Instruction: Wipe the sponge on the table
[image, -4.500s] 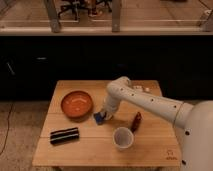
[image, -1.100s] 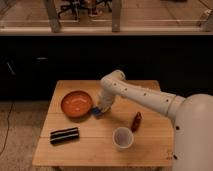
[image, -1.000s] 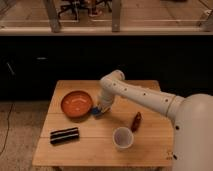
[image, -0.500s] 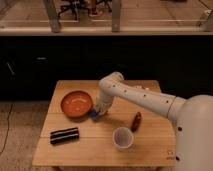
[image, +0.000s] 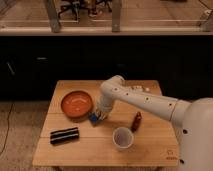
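Camera view shows the end effector (image: 101, 115) down low at the worktop (image: 150, 150), just beside the orange bowl's (image: 76, 104) right rim. How far it is open cannot be told, but it grips the sponge. The sponge (image: 93, 119) is held at its tip, showing at the lower left. The sponge's long axis is too hidden to judge. A wiping stroke likely has more room toward the cup (image: 122, 137) than toward the bowl.

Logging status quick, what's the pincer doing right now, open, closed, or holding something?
Pincer: down at the sponge, beside the orange bowl; holding the sponge.
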